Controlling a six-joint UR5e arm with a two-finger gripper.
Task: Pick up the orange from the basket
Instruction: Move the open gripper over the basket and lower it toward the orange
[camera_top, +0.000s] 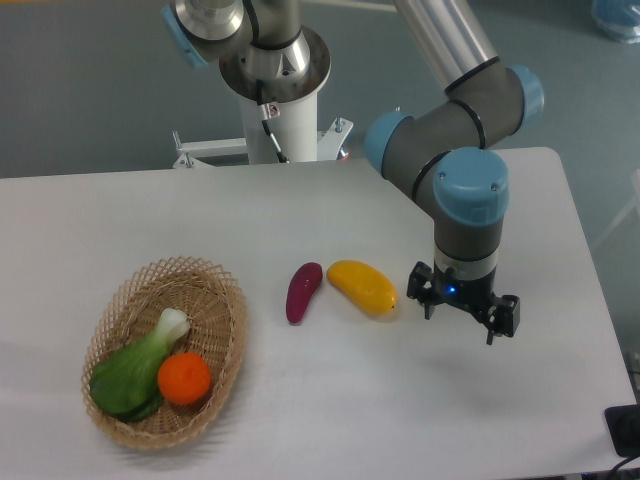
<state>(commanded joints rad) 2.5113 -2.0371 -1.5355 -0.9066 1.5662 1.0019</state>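
While the orange (185, 379) sits basketed, the tool (462, 312) hovers well right.

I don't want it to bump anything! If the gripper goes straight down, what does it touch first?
Probably just bare table. The gripper points down, right of the yellow fruit, though depth is unclear.

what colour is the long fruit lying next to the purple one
Yellow, shading to orange-yellow. The long fruit shows clearly in the fixed camera view, right of the purple piece.

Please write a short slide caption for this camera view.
Gripper hovers right of the yellow fruit; orange in basket.
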